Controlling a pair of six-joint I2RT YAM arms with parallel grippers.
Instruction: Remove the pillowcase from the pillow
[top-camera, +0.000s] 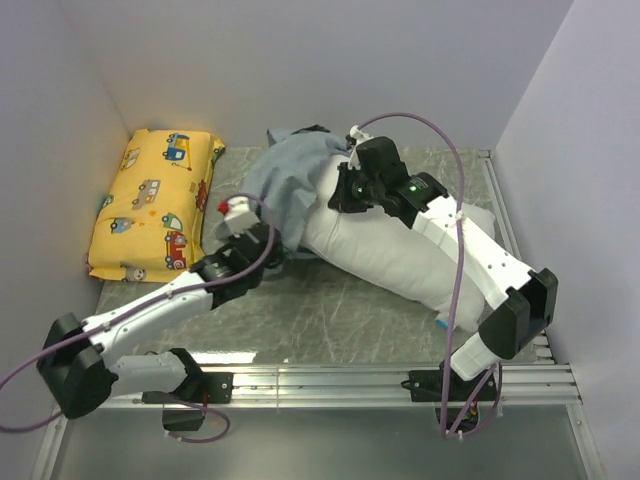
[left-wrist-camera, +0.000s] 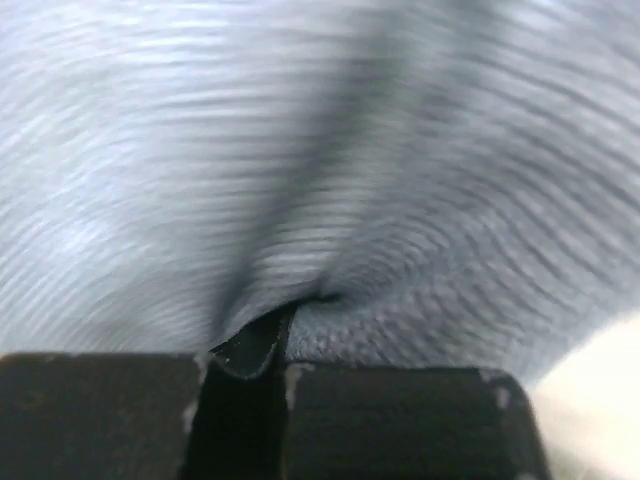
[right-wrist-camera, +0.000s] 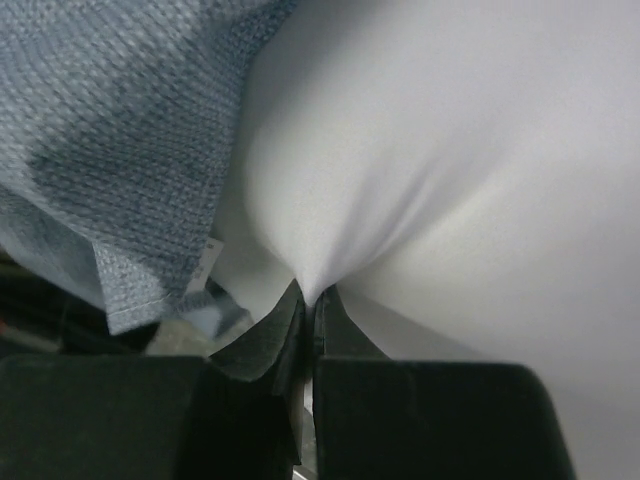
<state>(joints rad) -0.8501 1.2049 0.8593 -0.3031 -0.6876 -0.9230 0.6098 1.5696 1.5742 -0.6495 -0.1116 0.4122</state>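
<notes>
The white pillow (top-camera: 400, 255) lies slantwise across the middle of the table. The pillowcase (top-camera: 290, 175), turned to its blue-grey inside, is bunched over the pillow's far left end. My left gripper (top-camera: 272, 248) is shut on a fold of the pillowcase (left-wrist-camera: 330, 200) at its near edge; the cloth fills the left wrist view. My right gripper (top-camera: 345, 190) is shut on a pinch of the pillow's white cloth (right-wrist-camera: 420, 170) near the covered end. The pillowcase's edge (right-wrist-camera: 120, 150) hangs at the left of the right wrist view.
A yellow pillow with cartoon vehicles (top-camera: 155, 205) lies at the far left against the wall. Grey walls close in the back and both sides. A metal rail (top-camera: 380, 380) runs along the near edge by the arm bases.
</notes>
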